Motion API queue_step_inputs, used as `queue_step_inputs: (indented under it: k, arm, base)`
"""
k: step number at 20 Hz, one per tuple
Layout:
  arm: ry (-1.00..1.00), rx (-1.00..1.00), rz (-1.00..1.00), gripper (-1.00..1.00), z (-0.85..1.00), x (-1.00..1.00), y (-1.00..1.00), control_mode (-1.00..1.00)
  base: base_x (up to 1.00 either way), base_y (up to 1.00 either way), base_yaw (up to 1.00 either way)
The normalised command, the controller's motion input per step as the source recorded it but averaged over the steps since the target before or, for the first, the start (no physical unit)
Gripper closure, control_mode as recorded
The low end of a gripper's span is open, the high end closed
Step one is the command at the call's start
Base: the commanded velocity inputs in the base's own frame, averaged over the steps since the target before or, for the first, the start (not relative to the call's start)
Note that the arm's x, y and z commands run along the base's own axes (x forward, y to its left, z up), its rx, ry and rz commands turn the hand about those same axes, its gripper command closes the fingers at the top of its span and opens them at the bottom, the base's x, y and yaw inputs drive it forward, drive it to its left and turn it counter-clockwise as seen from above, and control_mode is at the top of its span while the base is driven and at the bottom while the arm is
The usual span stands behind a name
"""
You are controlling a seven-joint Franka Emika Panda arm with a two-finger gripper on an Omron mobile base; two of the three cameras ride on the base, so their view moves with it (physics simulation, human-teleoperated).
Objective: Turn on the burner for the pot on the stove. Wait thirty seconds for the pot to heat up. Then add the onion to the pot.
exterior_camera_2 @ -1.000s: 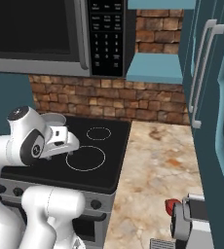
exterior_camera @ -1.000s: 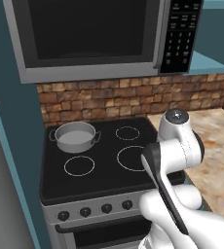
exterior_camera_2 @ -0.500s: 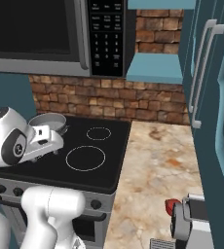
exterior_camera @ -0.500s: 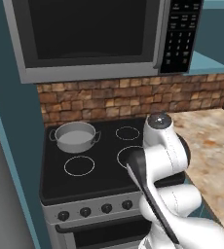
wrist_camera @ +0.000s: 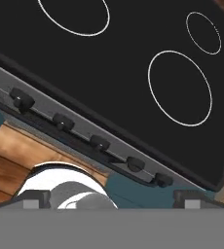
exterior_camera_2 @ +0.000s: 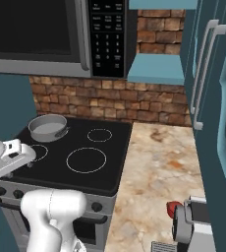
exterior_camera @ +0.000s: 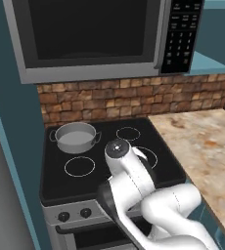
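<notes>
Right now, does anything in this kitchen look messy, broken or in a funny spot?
Nothing looks spilled or broken. The pot sits upright on the back left of the stove, with nothing in it. The one funny thing is the little red onion: it lies down at the near end of the counter, far from the pot, beside a grey appliance.

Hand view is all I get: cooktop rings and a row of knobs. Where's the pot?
Observer: The pot sits on the stove's back-left ring, empty inside.
Operator: Onion?
Observer: The onion is a small red ball on the counter right of the stove, near the front edge, beside a grey appliance.
Operator: What's above the stove?
Observer: A microwave, door closed.
</notes>
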Motion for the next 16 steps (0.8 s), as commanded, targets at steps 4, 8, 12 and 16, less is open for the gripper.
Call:
queue_step_inputs:
  k: [4,8,12,16]
  arm:
    - [-0.01,-0.01,0.10,-1.00,-0.74,-0.26,0.63,-1.00]
    - [-0.06,0.00,0.10,-1.00,-0.63,-0.29,0.48,-1.00]
    - [-0.18,0.12,0.07,-1.00,-0.75,-0.08,0.54,-1.00]
    - [-0.35,0.25,0.08,-1.00,-0.79,-0.07,0.44,-1.00]
  base:
    - [0.00,0.00,0.00]
    - [0.00,0.00,0.00]
    - [0.00,0.00,0.00]
    - [0.00,0.00,0.00]
